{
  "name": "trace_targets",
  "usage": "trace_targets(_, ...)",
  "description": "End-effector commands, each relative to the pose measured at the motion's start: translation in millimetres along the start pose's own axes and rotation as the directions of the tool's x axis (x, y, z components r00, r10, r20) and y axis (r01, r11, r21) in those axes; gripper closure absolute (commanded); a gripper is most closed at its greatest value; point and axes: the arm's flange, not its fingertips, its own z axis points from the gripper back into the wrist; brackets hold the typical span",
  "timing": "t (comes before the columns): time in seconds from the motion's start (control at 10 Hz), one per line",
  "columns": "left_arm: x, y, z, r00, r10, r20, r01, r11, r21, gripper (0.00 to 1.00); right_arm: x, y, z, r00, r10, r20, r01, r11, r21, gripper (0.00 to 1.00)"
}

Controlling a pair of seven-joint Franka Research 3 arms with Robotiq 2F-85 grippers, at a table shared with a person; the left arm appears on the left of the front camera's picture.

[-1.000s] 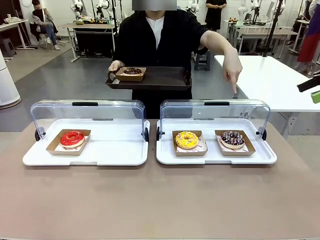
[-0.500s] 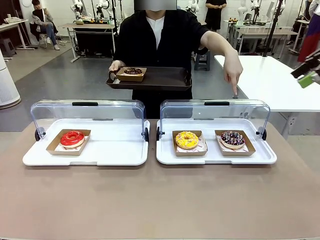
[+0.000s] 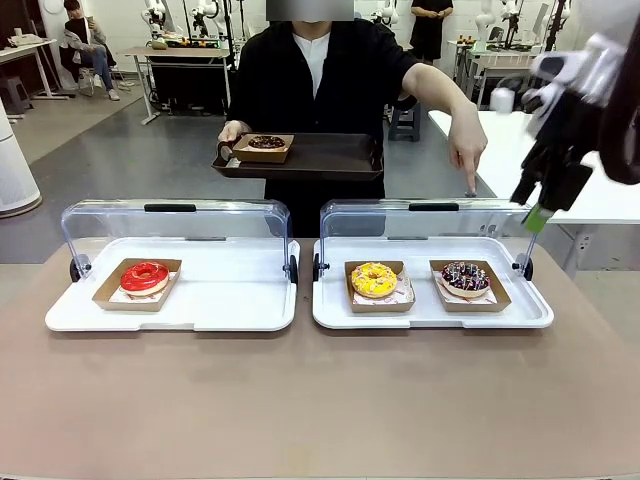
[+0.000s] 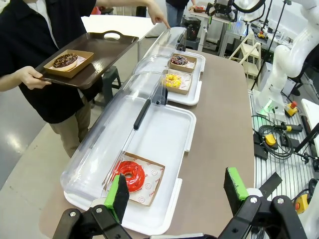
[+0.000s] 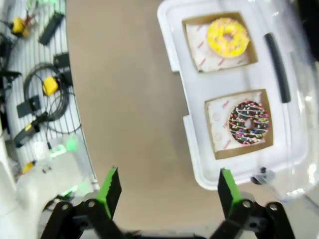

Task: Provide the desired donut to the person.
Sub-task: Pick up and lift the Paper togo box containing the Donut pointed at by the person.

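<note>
So, the giving has hardly begun. The person in the black short-sleeved top (image 3: 320, 80) stands across the brown bench (image 3: 320, 400) and points one hand (image 3: 466, 150) down over the right end of the clear plastic lid (image 3: 430, 222). Under that finger sits the dark chocolate donut with coloured sprinkles (image 3: 465, 277), so I think it is the one wanted. It lies in a brown card box (image 3: 500, 298) at the right end of the white plastic tray (image 3: 430, 318), just beside the yellow iced donut (image 3: 374, 279). A red iced donut (image 3: 145, 276) lies in the other white tray (image 3: 170, 318).

The sprinkled donut has not been lifted yet. The person's other hand (image 3: 230, 132) holds out a dark brown serving tray (image 3: 330, 160) with bare room on it.

The white right arm (image 3: 590, 65) is up in the air near the lid's right end, blurry. Its jaws stand wide apart with nothing between them, looking down on the sprinkled donut. The left jaws are wide apart and hold nothing too.

Left to do: reach in, take the box, and carry it to the serving tray.

The paper under the donuts has small red print, maybe a shop mark, too tiny to read.
</note>
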Motion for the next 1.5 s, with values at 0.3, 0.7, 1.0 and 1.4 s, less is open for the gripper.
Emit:
trace_targets(0.3, 0.4, -0.3, 0.7, 1.000, -0.005, 0.002, 0.005, 1.000, 0.001, 0.00, -2.7, 2.5, -32.9, 1.000, 0.016, 0.009, -0.016, 1.000, 0.022, 0.00)
trace_targets(0.7, 0.4, -0.3, 0.7, 1.000, -0.005, 0.002, 0.005, 1.000, 0.001, 0.00, 7.0, -6.1, -39.0, 0.997, 0.037, -0.061, -0.035, 0.999, 0.028, 0.00)
trace_targets(1.0, 0.4, -0.3, 0.7, 1.000, -0.005, 0.002, 0.005, 1.000, 0.001, 0.00, -3.1, 8.8, -62.3, 0.998, 0.027, -0.051, -0.030, 0.997, -0.077, 0.00)
trace_targets(1.4, 0.4, -0.3, 0.7, 1.000, -0.005, 0.002, 0.005, 1.000, 0.001, 0.00, -12.9, 14.0, -108.3, 0.996, -0.071, -0.049, 0.060, 0.977, -0.203, 0.00)
